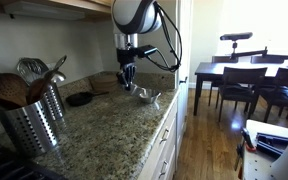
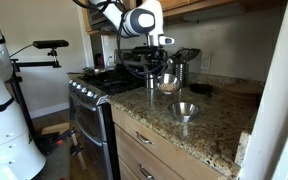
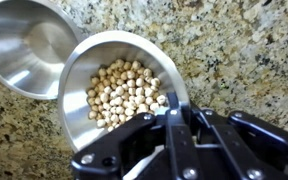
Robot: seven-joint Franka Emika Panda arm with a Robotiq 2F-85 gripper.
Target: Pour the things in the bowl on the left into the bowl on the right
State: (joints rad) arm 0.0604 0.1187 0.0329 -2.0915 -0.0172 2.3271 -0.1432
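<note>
A steel bowl (image 3: pixel 112 50) holds pale round chickpeas (image 3: pixel 124 95). My gripper (image 3: pixel 169 105) is shut on its near right rim, one finger inside and one outside. An empty steel bowl (image 3: pixel 24 45) sits at the upper left of the wrist view, and the filled bowl's edge overlaps its rim. In both exterior views the gripper (image 1: pixel 128 82) (image 2: pixel 162 72) hangs over the granite counter with the filled bowl (image 2: pixel 167 87) below it. The empty bowl (image 2: pixel 185 110) (image 1: pixel 146 98) stands beside it, nearer the counter's front edge.
A steel utensil holder (image 1: pixel 34 122) with wooden spoons stands on the granite counter (image 1: pixel 104 135). A small black skillet (image 1: pixel 80 99) lies behind the bowls. A stove (image 2: pixel 92 88) adjoins the counter. A metal canister (image 2: pixel 181 66) stands near the wall. A dining table with chairs (image 1: pixel 246 78) is across the room.
</note>
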